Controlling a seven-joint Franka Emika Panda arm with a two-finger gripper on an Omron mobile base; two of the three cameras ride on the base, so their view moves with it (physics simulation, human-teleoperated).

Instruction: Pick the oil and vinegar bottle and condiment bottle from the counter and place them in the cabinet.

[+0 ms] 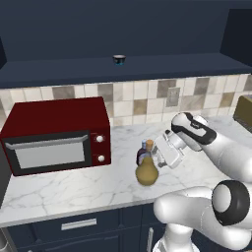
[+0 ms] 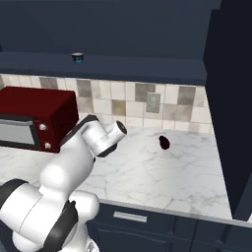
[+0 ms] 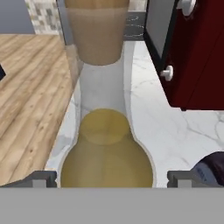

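Amber oil and vinegar bottle [image 3: 106,157] sits between fingers [image 3: 43,178], belly centred; fingers fully spread, no contact visible, nothing gripped.

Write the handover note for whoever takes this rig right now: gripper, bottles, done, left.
Gripper: open, holding nothing, a fingertip either side of the oil and vinegar bottle; contact cannot be told.
Oil and vinegar bottle: upright on the counter, right of the red microwave.
Condiment bottle: on the counter close behind the flask.
Cabinet: its ledge holds a small dark cup, neither bottle.
Done: nothing placed.
Left: close on the flask, lift it to the cabinet, then the condiment bottle.
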